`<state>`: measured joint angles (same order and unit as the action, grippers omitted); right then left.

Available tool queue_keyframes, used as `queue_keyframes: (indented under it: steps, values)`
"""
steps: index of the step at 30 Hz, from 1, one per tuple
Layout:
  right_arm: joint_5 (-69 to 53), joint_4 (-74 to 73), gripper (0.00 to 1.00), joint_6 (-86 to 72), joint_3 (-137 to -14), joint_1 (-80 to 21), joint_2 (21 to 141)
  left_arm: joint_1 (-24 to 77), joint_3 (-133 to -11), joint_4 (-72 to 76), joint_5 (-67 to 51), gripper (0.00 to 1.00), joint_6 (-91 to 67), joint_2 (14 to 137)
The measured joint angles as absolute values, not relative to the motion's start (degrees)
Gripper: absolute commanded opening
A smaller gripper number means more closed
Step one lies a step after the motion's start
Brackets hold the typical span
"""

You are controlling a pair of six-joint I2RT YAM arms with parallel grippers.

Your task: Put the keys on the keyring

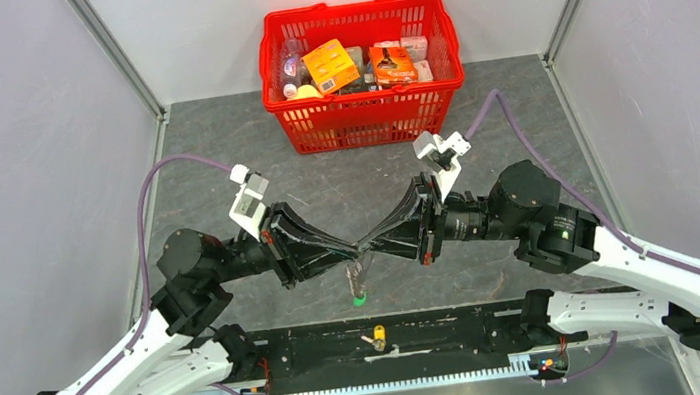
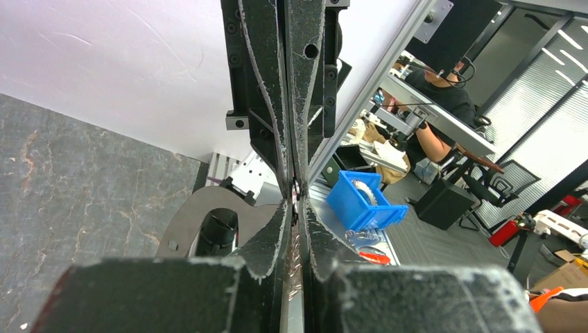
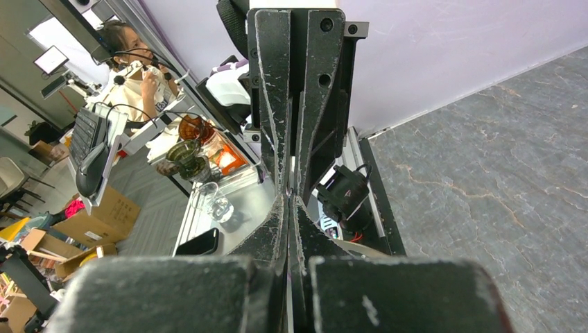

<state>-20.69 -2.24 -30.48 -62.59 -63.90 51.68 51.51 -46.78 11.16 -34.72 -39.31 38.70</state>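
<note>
I count two arms, two grippers, two keys, one keyring and one basket. In the overhead view the left gripper [image 1: 357, 251] and the right gripper [image 1: 374, 247] meet tip to tip at the centre of the frame, over the grey table [image 1: 343, 173].

The keyring [image 1: 354, 278] hangs just below that meeting point, with the green key [image 1: 360, 299] at its lower end. The yellow key [image 1: 378, 335] lies apart from it, lower in the frame, on the black base plate [image 1: 454, 338] between the two arm bases.

From the left wrist camera, my left fingers [image 2: 267, 236] are drawn in narrow, and wire glints in the thin slit between them, so I read them as closed on the keyring. From the right wrist camera, the right fingers [image 3: 272, 232] are pressed flat together. I cannot tell whether they pinch any wire.

The red basket [image 1: 367, 120] sits at the top centre against the back wall, packed with boxes, well apart from the grippers. Bare table lies between the basket and the grippers, and more to either side of them out to the side walls. At the bottom of the frame, the base plate's edge runs just below the hanging green key.
</note>
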Motion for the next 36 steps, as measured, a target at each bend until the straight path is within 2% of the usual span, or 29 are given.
queue_keyframes:
  steps: [1, 12, 19, 26, 36]
  values:
    - [-20.7, -2.2, 0.0, -30.5, -62.6, -63.9, 51.7, 51.5, -46.8, 11.2, -34.7, 0.02, -39.4, 38.7]
    - [-21.1, -1.3, 0.0, -30.7, -62.3, -63.9, 51.7, 51.5, -46.8, 11.2, -34.5, 0.02, -39.5, 38.4]
    - [-20.7, -2.7, 0.26, -30.8, -62.3, -63.9, 51.2, 51.5, -46.8, 8.6, -33.0, 0.02, -39.3, 37.9]
    - [-20.6, -3.5, 0.41, -30.8, -62.3, -63.9, 48.6, 51.5, -46.8, 5.4, -31.4, 0.02, -38.2, 37.5]
    - [-15.7, -10.7, 0.49, -29.3, -62.1, -63.9, 44.0, 51.5, -46.8, 2.5, -29.7, 0.02, -37.3, 37.2]
